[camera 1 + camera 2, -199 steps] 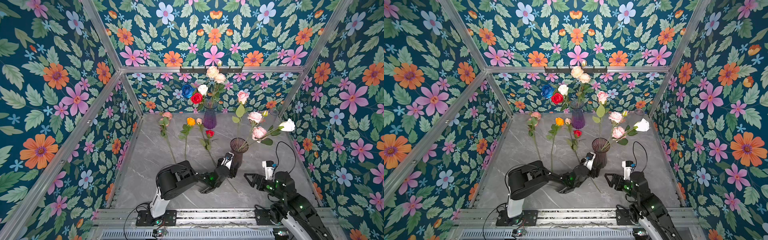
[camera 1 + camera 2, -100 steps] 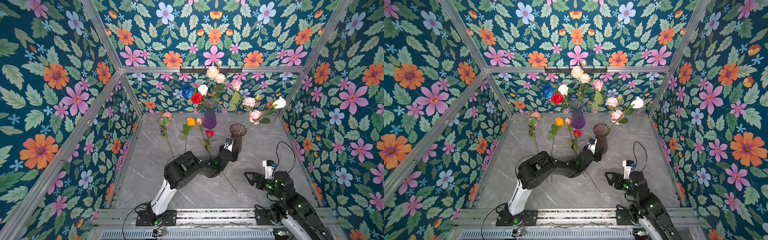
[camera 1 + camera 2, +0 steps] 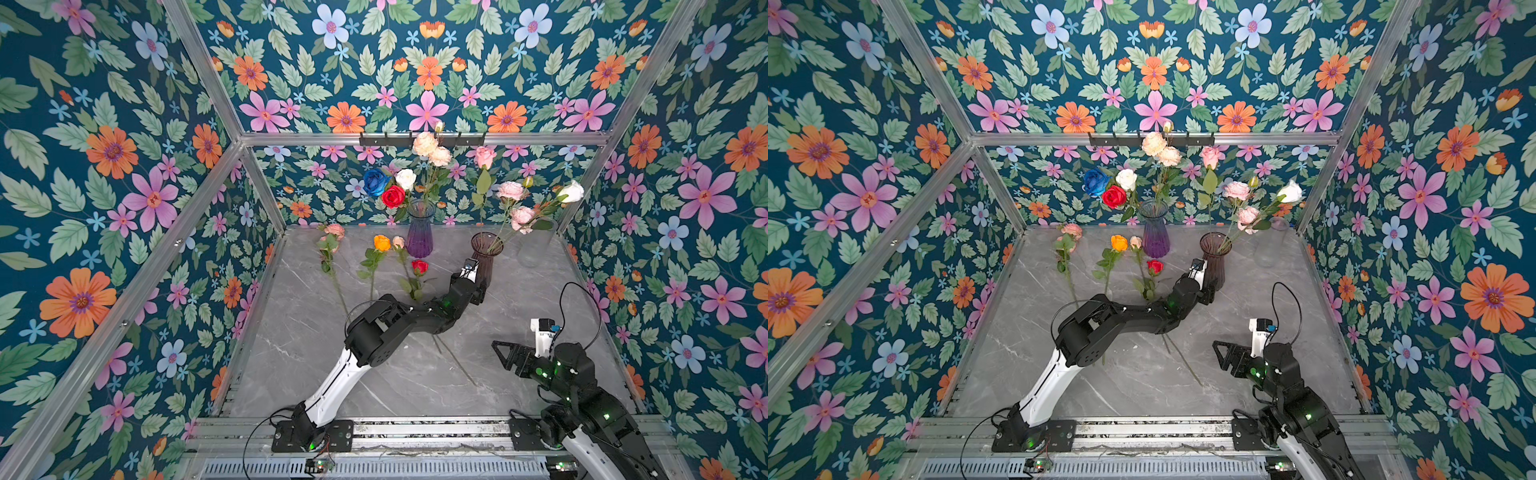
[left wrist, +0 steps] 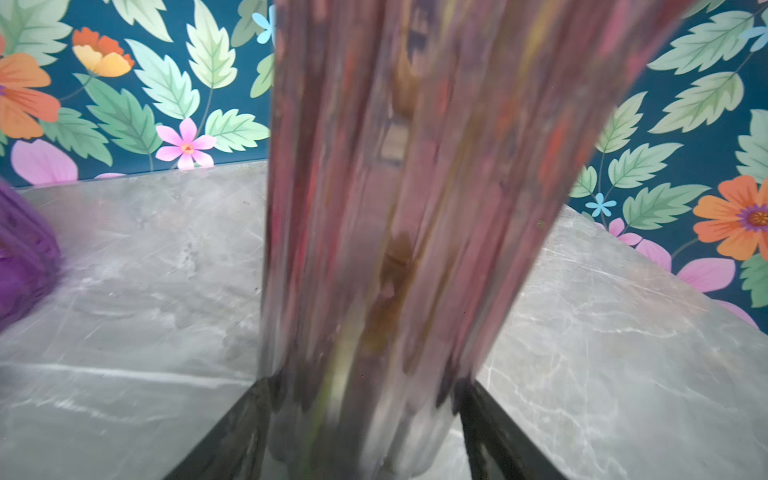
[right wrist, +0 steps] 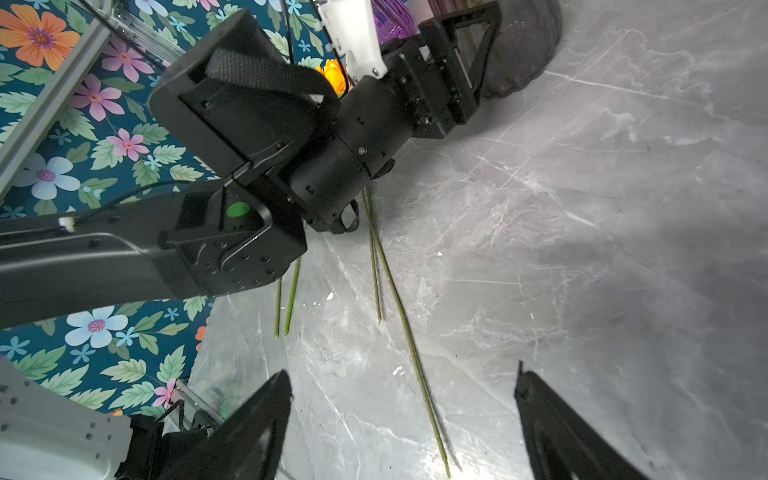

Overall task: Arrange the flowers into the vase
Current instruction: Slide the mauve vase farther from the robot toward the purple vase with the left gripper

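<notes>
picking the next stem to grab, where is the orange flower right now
In both top views the orange flower lies on the table toward the back wall, just left of the purple vase and beside a small peach bud.

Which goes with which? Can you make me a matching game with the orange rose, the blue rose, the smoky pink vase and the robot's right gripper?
Things
1. orange rose
2. blue rose
3. smoky pink vase
4. right gripper

Place or state
A. open, holding nothing
B. standing in the purple vase
C. lying on the table
D. gripped between the fingers of the left gripper

Pairs: 1-C, 2-B, 3-D, 4-A
</notes>
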### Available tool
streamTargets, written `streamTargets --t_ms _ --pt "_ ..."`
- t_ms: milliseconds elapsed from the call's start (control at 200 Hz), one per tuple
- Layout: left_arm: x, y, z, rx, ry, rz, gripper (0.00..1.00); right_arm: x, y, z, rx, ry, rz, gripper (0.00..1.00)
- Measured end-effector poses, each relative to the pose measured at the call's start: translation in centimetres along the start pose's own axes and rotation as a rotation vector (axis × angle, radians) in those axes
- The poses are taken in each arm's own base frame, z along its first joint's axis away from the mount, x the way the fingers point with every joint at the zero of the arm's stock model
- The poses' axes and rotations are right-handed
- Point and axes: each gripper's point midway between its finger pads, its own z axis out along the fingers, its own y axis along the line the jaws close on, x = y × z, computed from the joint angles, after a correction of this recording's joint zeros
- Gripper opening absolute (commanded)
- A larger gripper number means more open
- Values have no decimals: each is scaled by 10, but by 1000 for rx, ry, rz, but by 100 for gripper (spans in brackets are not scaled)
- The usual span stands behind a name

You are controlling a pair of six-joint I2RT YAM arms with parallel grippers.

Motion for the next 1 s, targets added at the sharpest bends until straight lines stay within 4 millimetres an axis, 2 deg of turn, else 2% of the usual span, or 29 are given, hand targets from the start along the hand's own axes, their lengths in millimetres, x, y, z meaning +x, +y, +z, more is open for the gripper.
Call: streamTargets --t_ms 240,375,515,695,1000 --pt "-5 1 22 -30 33 62 72 1 -2 -2 9 0 -6 86" --pt "-6 13 32 -60 55 89 71 2 -2 -3 10 1 -7 86" --pt "5 34 42 -99 112 98 71 1 -1 -4 8 -2 -15 86" --pt "17 46 47 -137 172 91 72 1 -1 -5 3 -8 -24 86" --pt "18 52 51 -162 194 43 75 0 0 -8 2 -14 -25 86"
